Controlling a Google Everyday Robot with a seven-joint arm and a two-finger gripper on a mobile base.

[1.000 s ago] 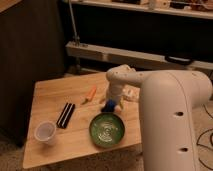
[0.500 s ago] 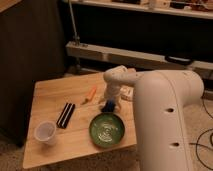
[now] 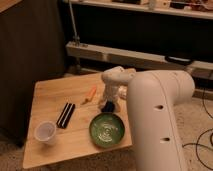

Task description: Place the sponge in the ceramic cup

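The sponge [image 3: 106, 106] shows as a small dark-blue patch on the wooden table [image 3: 55, 97], just behind the green bowl; most of it is hidden. My gripper [image 3: 109, 99] points down directly over it, at the end of the white wrist reaching in from the right. Whether it touches the sponge cannot be told. The ceramic cup [image 3: 46, 132] is a small pale cup with no handle. It stands upright near the table's front left corner, far left of the gripper.
A wide green bowl [image 3: 107, 129] sits at the table's front, between the sponge and the edge. A flat black bar [image 3: 65, 114] lies left of the bowl, and an orange stick-like item [image 3: 91, 94] lies left of the gripper. My large white arm [image 3: 155, 120] fills the right side.
The big white arm link has swung left. The gripper stays over the sponge, and less of the sponge's blue shows now.
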